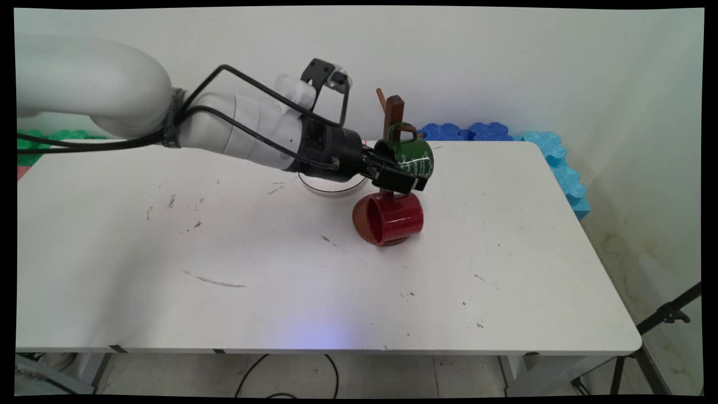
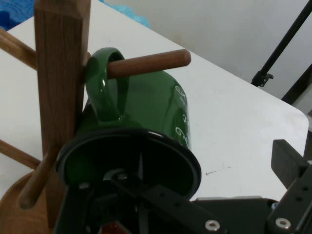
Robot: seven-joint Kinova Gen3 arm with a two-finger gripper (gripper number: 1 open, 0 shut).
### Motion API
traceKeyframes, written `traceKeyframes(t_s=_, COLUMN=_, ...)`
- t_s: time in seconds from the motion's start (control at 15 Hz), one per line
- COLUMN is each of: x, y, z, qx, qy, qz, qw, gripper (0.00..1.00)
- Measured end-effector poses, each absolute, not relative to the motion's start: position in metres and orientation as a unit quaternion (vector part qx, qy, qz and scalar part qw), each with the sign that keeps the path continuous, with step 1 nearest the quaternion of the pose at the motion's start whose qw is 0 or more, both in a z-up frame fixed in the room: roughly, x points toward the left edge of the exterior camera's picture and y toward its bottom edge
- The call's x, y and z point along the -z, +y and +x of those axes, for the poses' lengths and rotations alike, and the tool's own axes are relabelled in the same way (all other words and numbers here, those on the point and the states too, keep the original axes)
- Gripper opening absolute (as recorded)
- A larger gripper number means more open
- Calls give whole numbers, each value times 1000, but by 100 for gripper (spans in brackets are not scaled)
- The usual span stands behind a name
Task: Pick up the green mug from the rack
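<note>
A dark green mug [image 1: 414, 155] with white lettering hangs by its handle on an upper peg of a wooden mug tree [image 1: 394, 109]. In the hand view the peg [image 2: 148, 63] passes through the green mug's [image 2: 156, 105] handle, beside the tree's post [image 2: 58, 97]. My gripper [image 1: 405, 177] is at the mug's mouth and open. One finger reaches into the mug's opening; the other finger [image 2: 291, 165] stands well clear of its wall. A red mug [image 1: 394, 217] hangs by its handle on a lower peg just below, in front of the tree's round base [image 1: 362, 225], its mouth facing left.
A clear round dish [image 1: 331, 188] lies on the table behind the wrist. Blue foam tiles [image 1: 555, 151] line the table's far right edge and green ones [image 1: 33, 140] the far left. A black tripod [image 1: 662, 320] stands off the table's right front corner.
</note>
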State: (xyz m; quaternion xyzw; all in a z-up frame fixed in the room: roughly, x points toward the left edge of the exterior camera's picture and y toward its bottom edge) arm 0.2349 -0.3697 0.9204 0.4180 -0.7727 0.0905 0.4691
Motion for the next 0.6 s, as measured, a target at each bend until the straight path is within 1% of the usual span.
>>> traceKeyframes(t_s=0.27, x=-916, y=-372, z=233, qx=-92, qy=-770, qz=420, qw=472, gripper=100)
traceKeyframes(t_s=0.33, x=-915, y=-372, z=232, qx=-91, qy=-770, qz=420, qw=472, gripper=0)
traceKeyframes(t_s=0.6, x=-911, y=-374, z=229, qx=-92, qy=-768, qz=418, qw=476, gripper=0)
